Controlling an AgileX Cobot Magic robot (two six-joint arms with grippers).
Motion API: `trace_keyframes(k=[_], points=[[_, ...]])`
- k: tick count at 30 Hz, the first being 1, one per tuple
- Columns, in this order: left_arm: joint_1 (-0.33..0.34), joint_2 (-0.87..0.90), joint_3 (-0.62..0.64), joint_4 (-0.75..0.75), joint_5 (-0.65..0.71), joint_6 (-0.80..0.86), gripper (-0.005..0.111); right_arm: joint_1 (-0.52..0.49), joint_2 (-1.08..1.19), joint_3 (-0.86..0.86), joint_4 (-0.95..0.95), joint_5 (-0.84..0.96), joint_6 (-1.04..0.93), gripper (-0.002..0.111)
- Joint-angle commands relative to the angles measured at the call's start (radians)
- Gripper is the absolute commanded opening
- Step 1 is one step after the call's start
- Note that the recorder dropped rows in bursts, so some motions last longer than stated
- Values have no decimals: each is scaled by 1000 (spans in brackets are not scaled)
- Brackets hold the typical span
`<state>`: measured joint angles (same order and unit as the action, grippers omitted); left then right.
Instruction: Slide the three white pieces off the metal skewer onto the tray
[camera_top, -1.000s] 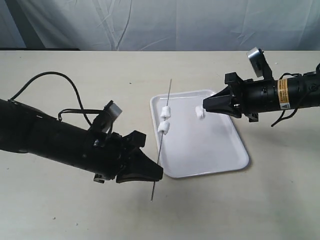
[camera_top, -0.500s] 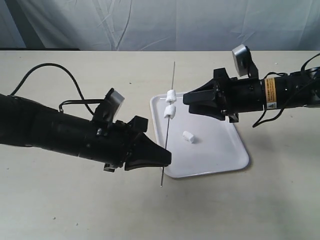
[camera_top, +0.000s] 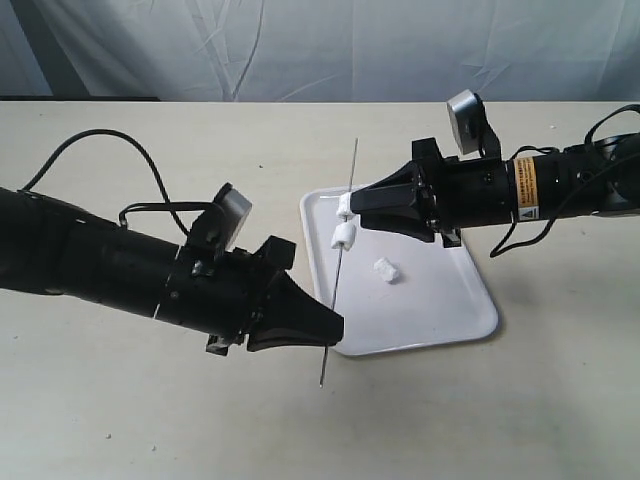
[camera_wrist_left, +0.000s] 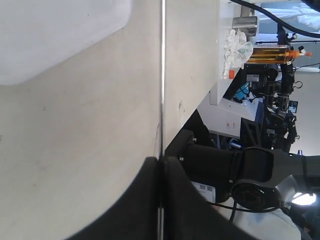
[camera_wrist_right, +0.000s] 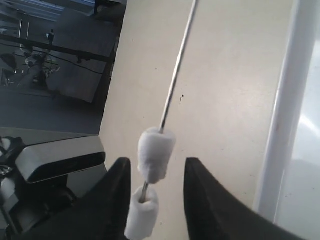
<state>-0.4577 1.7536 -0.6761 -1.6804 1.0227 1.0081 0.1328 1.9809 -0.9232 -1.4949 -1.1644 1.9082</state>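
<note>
The metal skewer slants over the left rim of the white tray. My left gripper is shut on its lower part, seen close up in the left wrist view with the gripper pinching the skewer. Two white pieces sit on the rod. A third piece lies loose on the tray. My right gripper is open at the upper piece. In the right wrist view the gripper straddles that piece without touching it, the lower piece beside one finger.
The beige table stretches all round the tray. A white cloth backdrop hangs behind the table's far edge. The left arm's black cable loops over the table at the left.
My right gripper moved left from over the tray to the upper piece on the skewer. The left gripper shifted the skewer slightly right. One piece dropped onto the tray.
</note>
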Motion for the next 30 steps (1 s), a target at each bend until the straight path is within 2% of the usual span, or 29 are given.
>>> trace_keyframes(k=[1,30], points=[[-4,-10,-4,8,19,-5,0,10,0,-3,11,-15,-29,22],[-4,-10,-4,13,58,-5,0,10,0,-3,11,-16,-44,20]])
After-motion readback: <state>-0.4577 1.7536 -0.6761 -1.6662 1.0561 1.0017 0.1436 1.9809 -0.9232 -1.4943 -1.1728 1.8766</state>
